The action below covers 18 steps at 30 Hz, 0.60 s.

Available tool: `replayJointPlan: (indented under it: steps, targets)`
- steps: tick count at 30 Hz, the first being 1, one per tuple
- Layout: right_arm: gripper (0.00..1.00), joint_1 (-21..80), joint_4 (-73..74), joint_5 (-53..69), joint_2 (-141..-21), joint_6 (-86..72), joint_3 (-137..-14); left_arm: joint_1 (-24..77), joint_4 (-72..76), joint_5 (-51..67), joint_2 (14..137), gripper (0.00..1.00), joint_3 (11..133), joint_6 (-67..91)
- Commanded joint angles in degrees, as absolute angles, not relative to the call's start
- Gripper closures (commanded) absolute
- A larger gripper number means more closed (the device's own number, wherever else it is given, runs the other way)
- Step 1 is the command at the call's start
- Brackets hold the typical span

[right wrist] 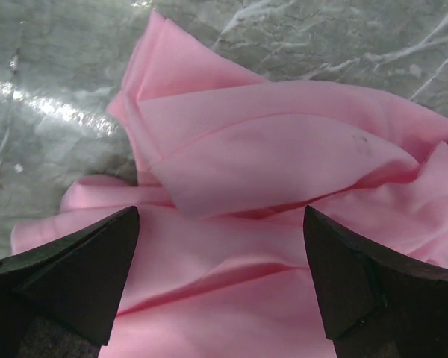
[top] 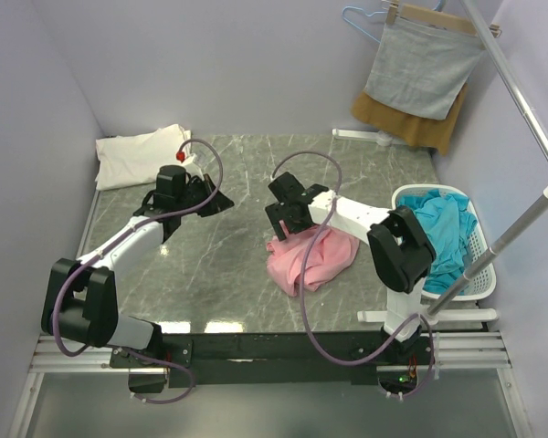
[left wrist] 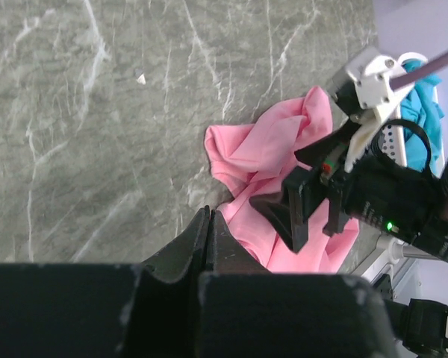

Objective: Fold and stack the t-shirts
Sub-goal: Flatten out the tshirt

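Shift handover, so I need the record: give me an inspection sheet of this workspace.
Surface: grey marble table, white-veined.
Job's things: pink t-shirt crumpled centre-right; cream-white shirt folded, far left corner; teal shirts in white basket, right.
Clutter: one tiny white speck.
Grippers: left gripper shut, empty; right gripper open over the pink shirt.
Cables: purple cables loop free above the table.
Surroundings: grey cloth on hanger, mustard-brown cloth behind it.

Soft, even light falls from above, and shadows on the table (top: 210, 265) are faint. A pale glare strip lies along its near edge, and another streak shines at the left of the right wrist view. The fingers (right wrist: 67, 283) of the right gripper (right wrist: 221, 216) are dark and slightly blurred; the pink t-shirt (right wrist: 284, 156) is sharp
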<state>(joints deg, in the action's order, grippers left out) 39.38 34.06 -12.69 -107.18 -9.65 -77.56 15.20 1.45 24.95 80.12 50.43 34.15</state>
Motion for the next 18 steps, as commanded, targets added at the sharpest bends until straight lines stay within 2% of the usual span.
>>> replayJointPlan:
  steps: [1, 3, 4, 6, 7, 9, 10, 11, 14, 18]
  targets:
    - [0.10, 39.20, 33.84, -16.61, -109.76, -7.82, -82.79, 15.29, 3.78, 24.35, 78.14, 0.99, 48.87, 34.54]
    - [0.22, 39.11, 32.53, -17.22, -110.13, -8.17, -82.80, 15.29, 4.04, 24.35, 78.05, 0.99, 48.08, 34.71]
    - [0.33, 39.11, 31.48, -17.57, -109.78, -8.26, -82.53, 15.29, 4.39, 24.35, 77.96, 0.99, 47.99, 34.80]
    - [0.38, 39.11, 30.50, -18.10, -109.69, -8.61, -83.57, 15.29, 4.31, 24.43, 78.13, 0.99, 47.90, 34.72]
    - [0.53, 38.85, 30.41, -18.19, -110.21, -8.53, -84.11, 15.29, 4.22, 24.35, 78.22, 0.99, 47.90, 34.63]
    - [0.70, 38.67, 31.55, -18.98, -111.52, -8.44, -86.64, 15.29, 4.31, 24.43, 78.22, 0.99, 47.81, 34.54]
    - [0.90, 38.50, 31.90, -19.42, -111.97, -8.35, -87.44, 15.29, 4.31, 24.43, 78.22, 0.99, 47.90, 34.45]
    - [0.99, 38.32, 32.86, -20.12, -112.41, -8.26, -88.32, 15.29, 4.22, 24.26, 78.14, 0.99, 47.81, 34.28]
    - [1.00, 37.97, 33.13, -19.96, -112.15, -8.35, -90.26, 15.29, 4.74, 23.82, 78.05, 0.99, 47.20, 34.45]
    - [1.00, 38.67, 32.70, -14.61, -104.45, -7.39, -93.59, 15.29, 4.83, 22.59, 77.70, 0.99, 46.93, 34.72]
